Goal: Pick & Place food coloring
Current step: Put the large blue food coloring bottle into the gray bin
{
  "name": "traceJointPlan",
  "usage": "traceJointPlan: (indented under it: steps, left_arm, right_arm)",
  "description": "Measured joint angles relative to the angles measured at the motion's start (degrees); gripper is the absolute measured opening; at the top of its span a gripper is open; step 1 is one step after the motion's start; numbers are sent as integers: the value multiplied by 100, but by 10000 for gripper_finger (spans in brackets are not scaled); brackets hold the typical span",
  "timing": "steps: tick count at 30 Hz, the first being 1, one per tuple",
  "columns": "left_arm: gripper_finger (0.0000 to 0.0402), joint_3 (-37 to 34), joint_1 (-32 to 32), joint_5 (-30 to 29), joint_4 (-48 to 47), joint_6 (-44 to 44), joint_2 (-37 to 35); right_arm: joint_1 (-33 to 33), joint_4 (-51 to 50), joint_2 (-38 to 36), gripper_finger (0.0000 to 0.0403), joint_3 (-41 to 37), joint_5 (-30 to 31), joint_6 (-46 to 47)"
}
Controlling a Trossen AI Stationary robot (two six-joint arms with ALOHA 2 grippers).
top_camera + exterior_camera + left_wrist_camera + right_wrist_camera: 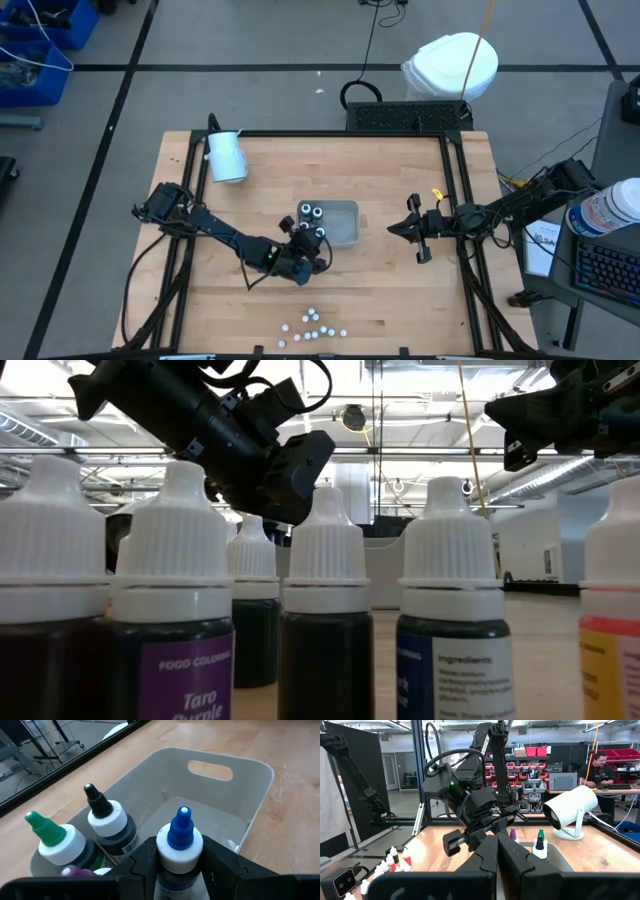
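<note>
From the high view, the left end effector (pixel 308 243) sits at the near-left corner of the grey tray (pixel 346 212), just beside the bottles (pixel 311 212) already standing in it. More food coloring lies as a loose cluster of small white bottles (pixel 312 326) near the front edge of the tabletop (pixel 400 290), well apart from the tray. The right end effector (pixel 410 228) waits to the tray's right, with nothing in it. A white cylinder (pixel 226 156) stands at the back left.

The low view looks level through the front cluster: white caps (pixel 324 545) fill the picture, one label reading "Food Coloring". The left arm (pixel 240 440) hangs above them; the tray can be partly made out here.

The left wrist view gives what the others hide: the left end effector's fingers (pixel 145 862) are closed narrowly on a blue-tipped bottle (pixel 180 845), held upright over the tray's edge, likely so it lands standing beside the green-tipped bottle (pixel 57 840) and black-tipped bottle (pixel 107 822).

The right wrist view shows the right end effector's fingers (pixel 487 857) pressed together and empty. It also shows red-bodied bottles (pixel 400 860) in the cluster, and a person seated at a desk beyond the tabletop.
</note>
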Motion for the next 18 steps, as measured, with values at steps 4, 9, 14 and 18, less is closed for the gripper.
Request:
traceJointPlan:
  steps: [4,9,14,18]
  left_arm:
    - [129,1,97,293,8,-10,0]
    - [129,4,131,346,42,-20,0]
    - [129,4,131,340,131,-212,0]
    - [129,2,116,339,141,-457,2]
  right_arm:
    - [0,0,0,0,2,0,0]
    - [0,0,-2,0,2,0,0]
    - [0,0,-1,0,0,0,1]
    - [0,0,-1,0,0,0,1]
